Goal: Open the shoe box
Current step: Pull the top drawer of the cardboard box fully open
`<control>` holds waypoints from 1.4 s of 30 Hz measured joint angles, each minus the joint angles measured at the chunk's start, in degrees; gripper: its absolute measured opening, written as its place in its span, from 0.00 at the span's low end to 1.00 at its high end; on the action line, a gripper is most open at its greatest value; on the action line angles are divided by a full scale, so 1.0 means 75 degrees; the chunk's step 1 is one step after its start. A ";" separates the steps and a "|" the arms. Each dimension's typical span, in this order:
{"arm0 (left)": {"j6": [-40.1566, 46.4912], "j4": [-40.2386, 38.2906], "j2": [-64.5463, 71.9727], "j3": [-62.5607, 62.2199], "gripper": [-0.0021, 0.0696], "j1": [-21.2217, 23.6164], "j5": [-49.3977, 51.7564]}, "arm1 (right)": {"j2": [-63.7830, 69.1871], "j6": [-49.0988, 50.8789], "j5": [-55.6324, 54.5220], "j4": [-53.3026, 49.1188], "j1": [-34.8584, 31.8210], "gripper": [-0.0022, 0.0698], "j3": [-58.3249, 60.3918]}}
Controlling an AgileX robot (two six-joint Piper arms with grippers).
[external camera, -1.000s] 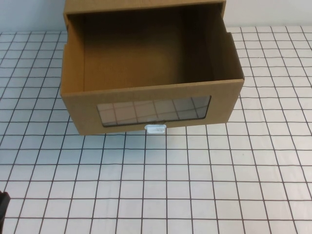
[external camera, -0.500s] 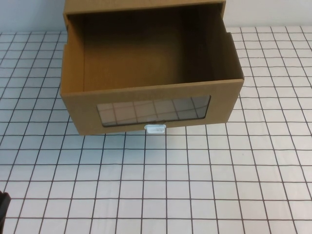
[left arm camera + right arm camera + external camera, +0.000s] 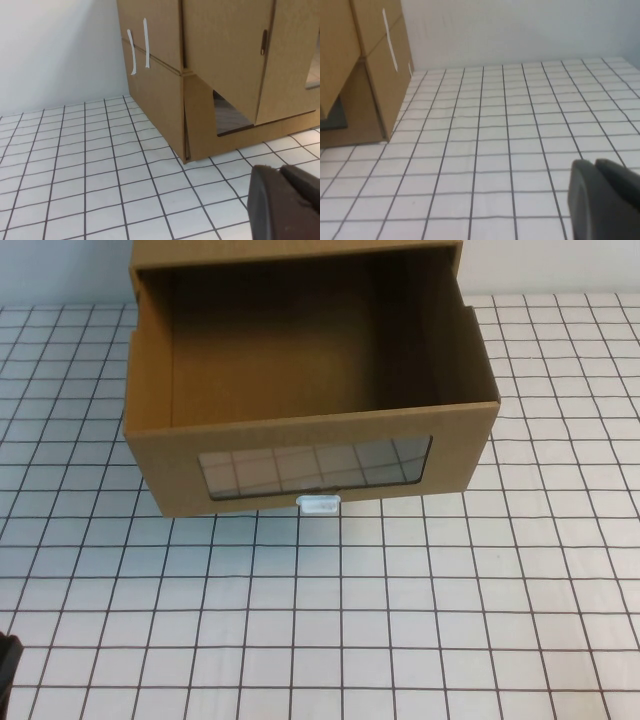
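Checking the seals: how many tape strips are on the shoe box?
4. Two tape strips on the left wall of the shoe box, two on its right wall; others may be hidden. The left gripper hovers off its left, right gripper off its right.

The shoe box blocks the far table; near side open.

A brown cardboard shoe box stands far-centre on the white gridded surface, its drawer projecting nearward from the sleeve behind. A small white pull tab sits under the drawer's front wall. The left gripper hangs near-left and the right gripper to the right, both apart from the box.
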 joint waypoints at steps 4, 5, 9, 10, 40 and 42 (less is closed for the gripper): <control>0.0000 0.0000 0.0000 0.0000 0.03 0.0000 0.0000 | -0.0018 0.0000 0.0388 0.0000 0.0000 0.01 0.0000; 0.0000 0.0000 0.0000 0.0000 0.03 0.0000 0.0000 | -0.0018 0.0000 0.0414 0.0000 0.0000 0.01 0.0000; 0.0000 0.0000 0.0000 0.0000 0.03 0.0000 0.0000 | -0.0018 0.0000 0.0444 0.0000 0.0000 0.01 0.0000; 0.0000 0.0000 0.0000 0.0000 0.03 0.0000 0.0000 | -0.0018 0.0000 0.0444 0.0000 0.0000 0.01 0.0000; 0.0000 0.0000 0.0000 0.0000 0.03 0.0000 0.0000 | -0.0018 -0.2600 0.1566 0.1739 0.0000 0.01 0.0000; 0.0000 0.0000 0.0000 0.0000 0.03 0.0000 0.0000 | -0.0018 -0.2600 0.1566 0.1739 0.0000 0.01 0.0000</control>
